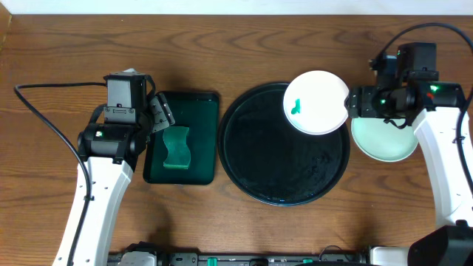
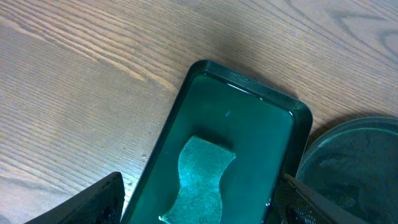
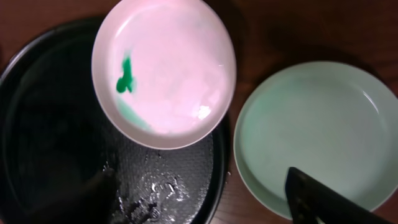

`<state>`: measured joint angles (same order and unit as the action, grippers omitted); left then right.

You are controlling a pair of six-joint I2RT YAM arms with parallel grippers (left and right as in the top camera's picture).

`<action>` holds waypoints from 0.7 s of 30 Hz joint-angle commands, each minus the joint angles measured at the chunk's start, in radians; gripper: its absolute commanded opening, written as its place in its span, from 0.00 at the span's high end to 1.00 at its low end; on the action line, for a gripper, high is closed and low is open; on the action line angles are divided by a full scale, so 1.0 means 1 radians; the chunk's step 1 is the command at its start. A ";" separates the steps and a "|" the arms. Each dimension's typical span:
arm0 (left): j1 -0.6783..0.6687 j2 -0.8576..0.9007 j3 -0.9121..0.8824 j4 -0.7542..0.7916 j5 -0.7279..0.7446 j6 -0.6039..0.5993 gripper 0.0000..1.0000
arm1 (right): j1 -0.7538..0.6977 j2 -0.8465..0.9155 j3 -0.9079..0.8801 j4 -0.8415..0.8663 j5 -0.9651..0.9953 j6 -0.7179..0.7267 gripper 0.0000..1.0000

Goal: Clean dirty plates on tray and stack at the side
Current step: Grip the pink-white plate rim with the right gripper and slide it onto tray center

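White plate (image 1: 316, 102) on black tray (image 1: 284, 170), mint plate (image 1: 380, 144) aside

The white plate, marked with a green smear, sits at the black tray's upper right rim in the overhead view, its edge overhanging. The mint plate lies just beside the tray on the brown wooden table (image 1: 59, 44). To the left, a small green tray (image 1: 199, 111) holds a green sponge (image 1: 176, 148). The right gripper (image 1: 356, 103) hangs between the two plates, jaws wide, gripping nothing. The left gripper (image 1: 161, 117) hovers over the green tray's left edge, jaws wide and empty.

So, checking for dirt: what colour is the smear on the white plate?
Green smear, clearest in right wrist view.
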<state>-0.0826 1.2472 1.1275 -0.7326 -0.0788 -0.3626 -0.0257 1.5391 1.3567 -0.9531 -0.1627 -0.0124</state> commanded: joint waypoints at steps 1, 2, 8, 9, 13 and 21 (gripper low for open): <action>-0.005 0.002 0.010 0.000 -0.012 -0.001 0.22 | 0.032 -0.014 0.016 0.003 -0.006 -0.082 0.22; -0.005 0.002 0.010 0.000 -0.012 -0.001 0.22 | 0.039 -0.013 0.016 0.008 -0.002 -0.083 0.25; -0.005 0.002 0.010 0.000 -0.012 -0.001 0.22 | 0.063 -0.004 0.002 0.108 0.062 -0.083 0.62; -0.005 0.002 0.010 0.000 -0.012 -0.001 0.22 | 0.063 -0.003 -0.004 0.124 0.067 -0.083 0.68; -0.005 0.002 0.010 0.000 -0.012 -0.001 0.22 | 0.063 0.004 -0.055 0.216 0.115 -0.083 0.74; -0.005 0.002 0.010 0.000 -0.012 -0.001 0.22 | 0.063 0.025 -0.219 0.491 0.140 -0.135 0.51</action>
<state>-0.0826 1.2472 1.1275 -0.7322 -0.0784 -0.3626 0.0254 1.5467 1.1980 -0.5224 -0.0467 -0.1043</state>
